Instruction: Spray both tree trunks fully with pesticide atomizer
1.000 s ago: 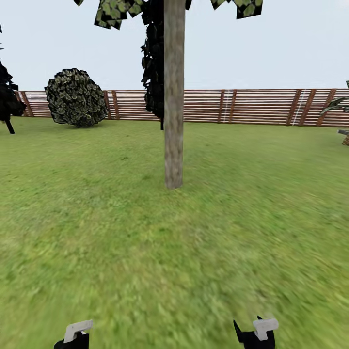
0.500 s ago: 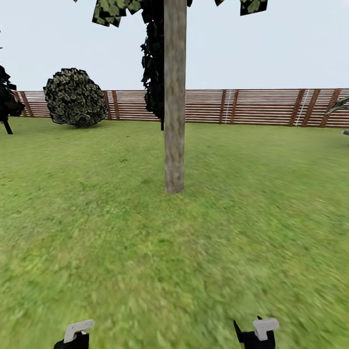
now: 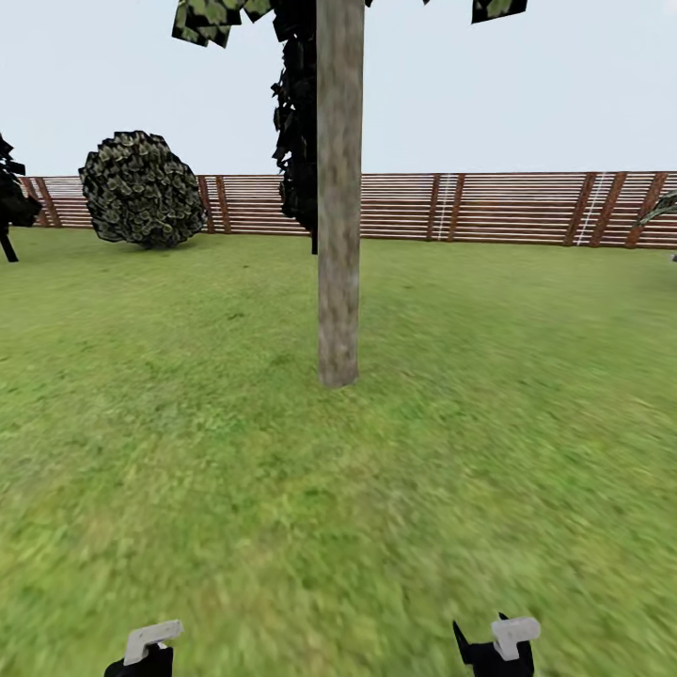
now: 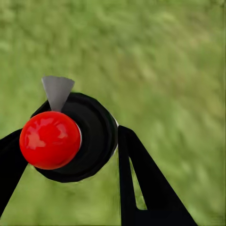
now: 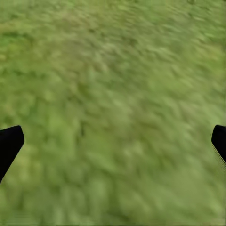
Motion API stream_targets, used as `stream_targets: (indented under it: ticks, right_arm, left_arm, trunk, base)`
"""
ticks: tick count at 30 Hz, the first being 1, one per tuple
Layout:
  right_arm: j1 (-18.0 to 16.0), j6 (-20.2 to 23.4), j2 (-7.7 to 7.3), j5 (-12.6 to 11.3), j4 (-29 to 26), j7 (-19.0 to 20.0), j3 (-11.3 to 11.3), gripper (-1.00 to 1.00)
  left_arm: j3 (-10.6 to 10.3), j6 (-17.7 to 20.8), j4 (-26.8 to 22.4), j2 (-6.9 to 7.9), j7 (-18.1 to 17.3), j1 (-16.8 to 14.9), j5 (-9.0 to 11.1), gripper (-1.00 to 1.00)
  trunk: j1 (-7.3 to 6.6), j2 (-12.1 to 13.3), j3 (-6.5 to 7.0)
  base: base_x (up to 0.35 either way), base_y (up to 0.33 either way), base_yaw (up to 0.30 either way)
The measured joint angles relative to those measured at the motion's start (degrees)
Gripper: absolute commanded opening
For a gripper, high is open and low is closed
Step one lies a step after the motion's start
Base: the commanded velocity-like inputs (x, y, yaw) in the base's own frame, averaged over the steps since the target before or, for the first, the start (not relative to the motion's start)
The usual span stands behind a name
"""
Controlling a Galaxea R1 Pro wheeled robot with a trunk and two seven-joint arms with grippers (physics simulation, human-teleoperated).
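We see the lawn (image 3: 188,451) across the whole lower part of the head view, blurry green grass reaching back to a brown slat fence (image 3: 508,207) that runs along the middle of the frame under pale sky. One tree trunk (image 3: 338,188) stands upright at centre, its base on the grass just below mid-frame and its top leaving the upper edge among dark leaves (image 3: 202,19). A round bush (image 3: 141,188) sits at upper left in front of the fence, and a near-black conifer (image 3: 296,132) rises directly behind the trunk.

At the bottom edge, we see the left gripper (image 3: 150,649) lower left and the right gripper (image 3: 494,644) lower right. In the left wrist view, the left gripper (image 4: 66,155) is closed around the atomizer (image 4: 70,136), a black body with a red ball top and a grey nozzle, held above grass. In the right wrist view, the right gripper (image 5: 113,141) stands wide, its tips at the frame's opposite sides, over bare grass.
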Motion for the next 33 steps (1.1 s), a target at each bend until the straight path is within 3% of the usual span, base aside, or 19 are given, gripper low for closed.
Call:
stream_targets:
  ticks: [33]
  right_arm:
    - [0.0,0.0,0.0,0.0,0.1,0.0,-0.1,1.0]
  left_arm:
    - [0.0,0.0,0.0,0.0,0.0,0.0,0.0,-1.0]
  trunk:
    - [0.0,0.0,0.0]
  base:
    - [0.341,0.0,0.0]
